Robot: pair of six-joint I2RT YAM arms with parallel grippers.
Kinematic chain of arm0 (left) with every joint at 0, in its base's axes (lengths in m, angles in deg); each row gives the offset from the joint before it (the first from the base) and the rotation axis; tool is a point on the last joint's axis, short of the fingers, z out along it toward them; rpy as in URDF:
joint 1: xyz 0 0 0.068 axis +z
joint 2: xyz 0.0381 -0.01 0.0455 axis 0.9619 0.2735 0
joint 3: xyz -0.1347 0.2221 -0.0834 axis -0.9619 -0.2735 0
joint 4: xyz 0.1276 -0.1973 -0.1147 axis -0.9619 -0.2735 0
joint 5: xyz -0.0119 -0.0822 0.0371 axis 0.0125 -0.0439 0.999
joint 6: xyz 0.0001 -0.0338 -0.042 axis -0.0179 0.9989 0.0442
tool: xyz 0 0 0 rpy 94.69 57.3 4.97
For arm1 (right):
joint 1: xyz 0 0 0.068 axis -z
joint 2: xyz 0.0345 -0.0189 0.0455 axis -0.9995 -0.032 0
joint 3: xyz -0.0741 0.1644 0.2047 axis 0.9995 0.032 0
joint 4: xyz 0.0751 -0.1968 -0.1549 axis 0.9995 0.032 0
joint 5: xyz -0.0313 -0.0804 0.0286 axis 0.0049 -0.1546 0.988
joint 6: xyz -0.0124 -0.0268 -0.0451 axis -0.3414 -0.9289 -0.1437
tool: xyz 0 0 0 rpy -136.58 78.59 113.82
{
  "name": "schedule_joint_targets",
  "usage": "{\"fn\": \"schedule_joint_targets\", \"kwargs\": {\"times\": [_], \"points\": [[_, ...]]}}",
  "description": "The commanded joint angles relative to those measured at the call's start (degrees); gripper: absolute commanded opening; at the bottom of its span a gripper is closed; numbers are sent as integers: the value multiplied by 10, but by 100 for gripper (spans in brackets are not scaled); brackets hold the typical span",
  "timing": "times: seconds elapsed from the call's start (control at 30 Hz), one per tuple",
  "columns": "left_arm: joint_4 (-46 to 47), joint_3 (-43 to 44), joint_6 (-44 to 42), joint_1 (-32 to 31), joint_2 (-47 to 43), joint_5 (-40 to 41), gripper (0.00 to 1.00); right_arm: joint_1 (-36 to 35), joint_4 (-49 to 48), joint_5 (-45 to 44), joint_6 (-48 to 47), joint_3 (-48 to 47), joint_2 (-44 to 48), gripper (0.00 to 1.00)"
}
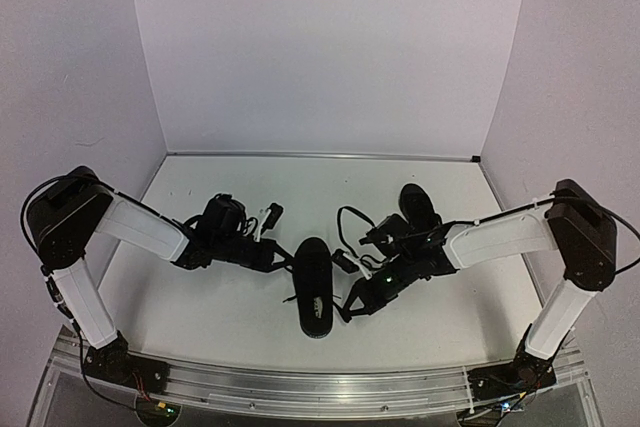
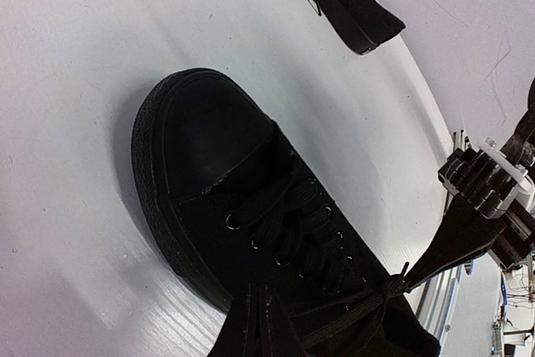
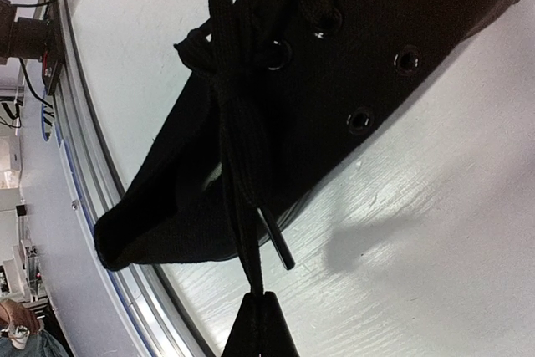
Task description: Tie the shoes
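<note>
White table (image 1: 230, 322) w/ faint grain showing in the wrist views. Silver metal rail (image 1: 320, 387) runs along its near edge. White back wall (image 1: 330, 47) + side walls, left (image 1: 70, 67) & right (image 1: 590, 67), enclose it. Thin grey strip (image 1: 320, 155) at table/back wall joint.

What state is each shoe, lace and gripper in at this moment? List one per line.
near shoe: resting on its sole, laced, bow formed at the knot.
laces: pulled taut from the knot, one bow loop in each gripper.
far shoe: on the table, apart from both grippers; cannot tell whether it is tied.
left gripper: shut on a bow loop.
right gripper: shut on a bow loop.
</note>
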Motion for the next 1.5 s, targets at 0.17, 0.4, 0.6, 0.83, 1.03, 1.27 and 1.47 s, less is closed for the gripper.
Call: {"fn": "schedule_joint_targets", "kwargs": {"times": [0.17, 0.4, 0.6, 0.83, 1.03, 1.27, 1.47], "points": [[-1, 26, -21, 32, 9, 15, 0, -8, 66, 4, -8, 21, 12, 0], [12, 41, -40, 5, -3, -73, 0, -8, 66, 17, -14, -34, 21, 6], [28, 34, -31, 1, -8, -98, 6, 22, 68, 32, -16, -48, 49, 37], [30, 30, -25, 1, -19, -85, 20, 64, 64, 55, -28, -56, 49, 46], [20, 22, -6, 2, -20, -55, 27, 64, 32, 97, -16, -89, 1, 43], [41, -11, 31, 6, -24, -36, 41, 53, 25, 117, -21, -111, -43, 40], [65, -45, 49, 6, -37, -35, 48, 44, 23, 119, -21, -124, -63, 32]]}}
